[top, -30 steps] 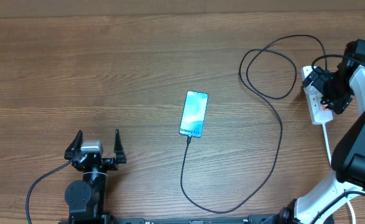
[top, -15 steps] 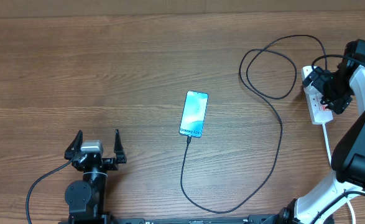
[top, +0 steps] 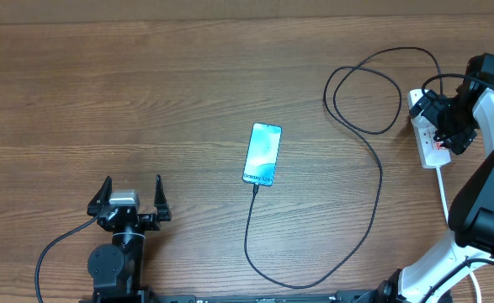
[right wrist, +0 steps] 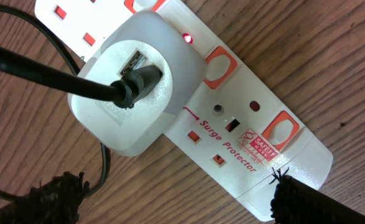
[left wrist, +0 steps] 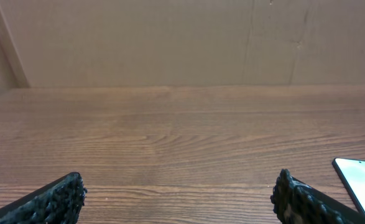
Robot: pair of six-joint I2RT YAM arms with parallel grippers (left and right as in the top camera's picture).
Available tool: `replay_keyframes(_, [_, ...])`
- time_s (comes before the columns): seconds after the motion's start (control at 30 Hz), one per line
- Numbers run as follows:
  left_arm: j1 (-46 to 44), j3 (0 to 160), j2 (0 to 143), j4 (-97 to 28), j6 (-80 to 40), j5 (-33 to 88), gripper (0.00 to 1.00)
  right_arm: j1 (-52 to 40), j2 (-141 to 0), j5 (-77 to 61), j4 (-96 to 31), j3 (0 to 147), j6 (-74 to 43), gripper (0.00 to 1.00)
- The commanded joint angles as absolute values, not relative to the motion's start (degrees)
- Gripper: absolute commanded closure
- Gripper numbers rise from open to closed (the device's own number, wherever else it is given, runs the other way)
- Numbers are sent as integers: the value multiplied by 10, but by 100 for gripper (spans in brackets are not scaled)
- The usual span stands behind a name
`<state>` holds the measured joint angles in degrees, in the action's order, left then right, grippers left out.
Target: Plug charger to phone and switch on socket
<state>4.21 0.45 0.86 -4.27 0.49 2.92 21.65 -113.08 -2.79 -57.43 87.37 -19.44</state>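
where the brown wood-grain table (top: 146,84) ended at its far edge, we saw in the left wrist view a plain tan wall (left wrist: 138,37) with a vertical seam, which the overhead view left out. from above, the phone (top: 262,154) lay flat near the middle of the table, screen lit light blue, well apart from both arms. the charger (top: 379,181) ran as a thin black line from the phone's near edge, where its tip touched the phone, down in a bend toward the table's near side, up the right half, through a loose loop and on to the socket (top: 434,155) at the right edge. we could not tell from above whether the tip sat fully in. the left gripper (top: 132,180) hung high at the near left with its fingers spread wide and nothing between them; its own camera caught only a corner of the phone at the right border. the right gripper (right wrist: 176,199) hung over the socket, hiding part of it from above, fingers parted and grasping nothing. only the right wrist view gave the detail: a white adapter (right wrist: 151,118) seated in the socket, the charger's black plug pushed into it, a small red light (right wrist: 186,38) glowing beside it, orange-red switches (right wrist: 220,65) and the words "surge protector".
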Motion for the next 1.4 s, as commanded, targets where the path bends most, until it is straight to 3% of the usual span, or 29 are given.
replay_keyframes(0.0, [40,3,3,-43,17,28,0,213,-1118,-31,-571,874,-192,0])
replay_keyframes(0.47, [40,3,3,-43,18,28,0,163,-1025,-31,-571,875,-192,0])
replay_keyframes(1.1, [40,3,3,-43,17,28,1,-27,-869,-31,-571,875,-192,0])
replay_keyframes(1.37, [40,3,3,-43,18,28,1,-52,-787,-31,-571,874,-192,0])
